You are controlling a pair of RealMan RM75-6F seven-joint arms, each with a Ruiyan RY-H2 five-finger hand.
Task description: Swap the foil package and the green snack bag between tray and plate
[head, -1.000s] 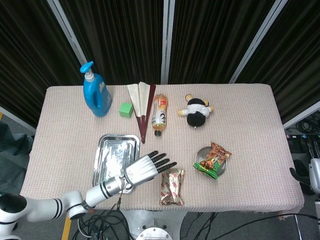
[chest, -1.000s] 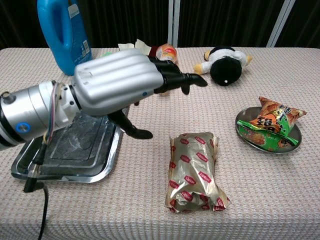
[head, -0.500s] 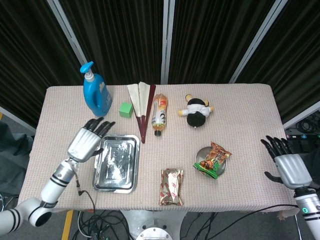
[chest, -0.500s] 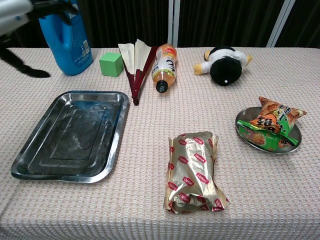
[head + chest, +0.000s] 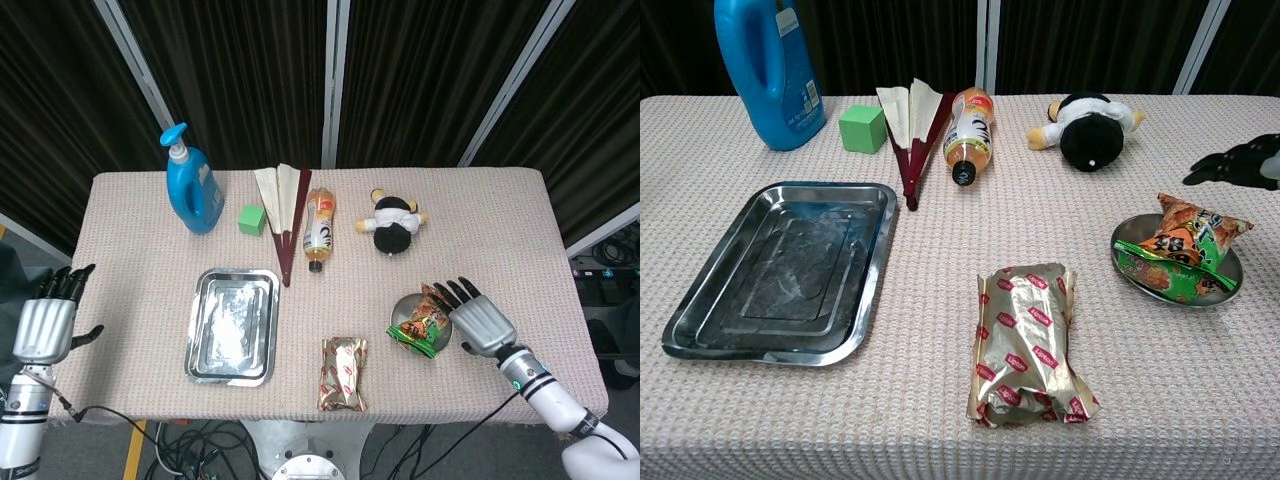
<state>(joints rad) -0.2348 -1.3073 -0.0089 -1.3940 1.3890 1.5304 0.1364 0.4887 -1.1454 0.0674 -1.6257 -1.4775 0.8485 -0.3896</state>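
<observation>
Two hands have moved in the last second. My left hand (image 5: 42, 325), which hung over the tray's near corner beside the foil package (image 5: 343, 373), has pulled right off the bench and now hangs past its left edge, fingers spread and empty. My right hand (image 5: 478, 318), out beyond the right edge half a second ago, has come in over the cloth and sits just beside the plate (image 5: 399, 309), fingers apart and stretched toward the green snack bag (image 5: 424, 321), holding nothing; I cannot tell whether the tips touch the bag yet.

I judge that half the swap is underway. The foil package lies on the bare cloth between tray and plate, so the steel tray (image 5: 235, 325) stands empty, while the snack bag is still on its plate. That reads as the left hand finished for now and the right about to lift the bag so the plate comes free.

The bench (image 5: 500, 220) carries a pinkish woven cloth, likely with decent grip under slick wrappers. Along its far side stand a blue detergent bottle (image 5: 193, 186), a green cube (image 5: 251, 219), a folded fan (image 5: 284, 212), a drink bottle on its side (image 5: 319, 229) and a plush toy (image 5: 393, 222). Dark curtains hang behind.
</observation>
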